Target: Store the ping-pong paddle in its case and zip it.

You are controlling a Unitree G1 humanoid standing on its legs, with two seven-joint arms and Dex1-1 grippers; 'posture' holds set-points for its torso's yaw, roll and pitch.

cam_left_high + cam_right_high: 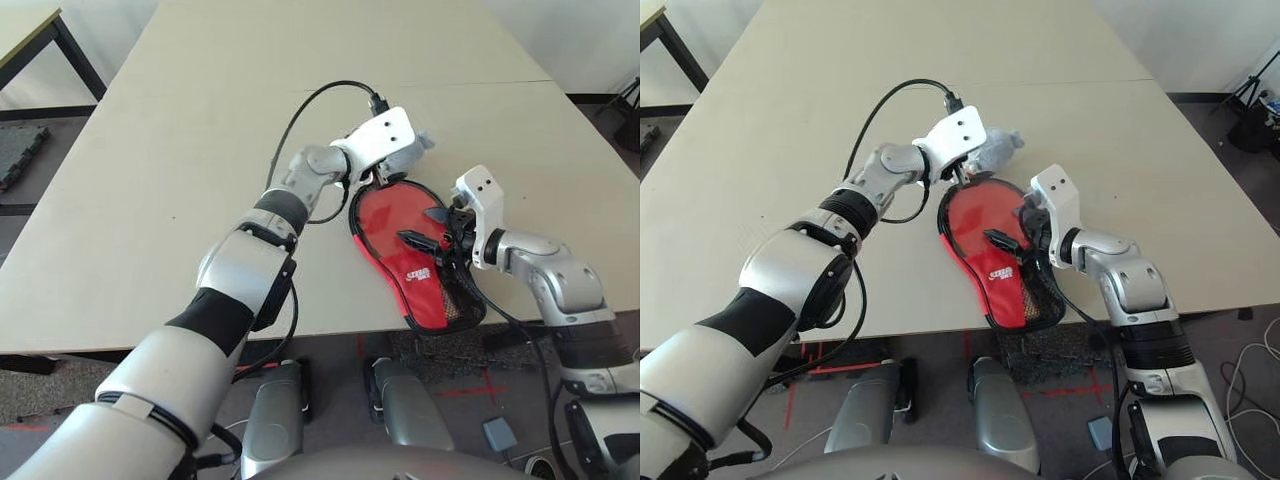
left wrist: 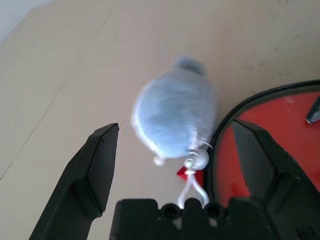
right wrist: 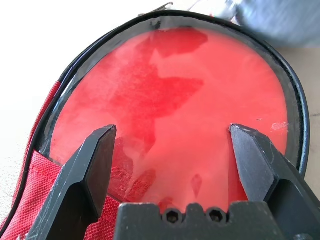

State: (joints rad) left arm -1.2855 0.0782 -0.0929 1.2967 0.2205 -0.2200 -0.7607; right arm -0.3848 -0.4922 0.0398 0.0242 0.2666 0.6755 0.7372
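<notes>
The red case (image 1: 425,285) with its black mesh pocket (image 1: 462,295) lies near the table's front edge. The ping-pong paddle's round red face (image 3: 170,85) shows inside it, ringed by black zipper trim. Its handle is hidden in the case. At the case's far end my left gripper (image 2: 175,129) is open, its fingers (image 2: 100,160) on either side of a small grey-white plush (image 2: 172,117) that hangs on a metal clasp (image 2: 195,162). Over the red face my right gripper (image 1: 428,228) hovers open with nothing between its fingers.
The beige table (image 1: 200,150) stretches wide to the left and far side. A black cable (image 1: 300,110) loops over it from my left wrist. The case's narrow end sits at the front edge (image 1: 330,330). Another table (image 1: 30,30) stands at far left.
</notes>
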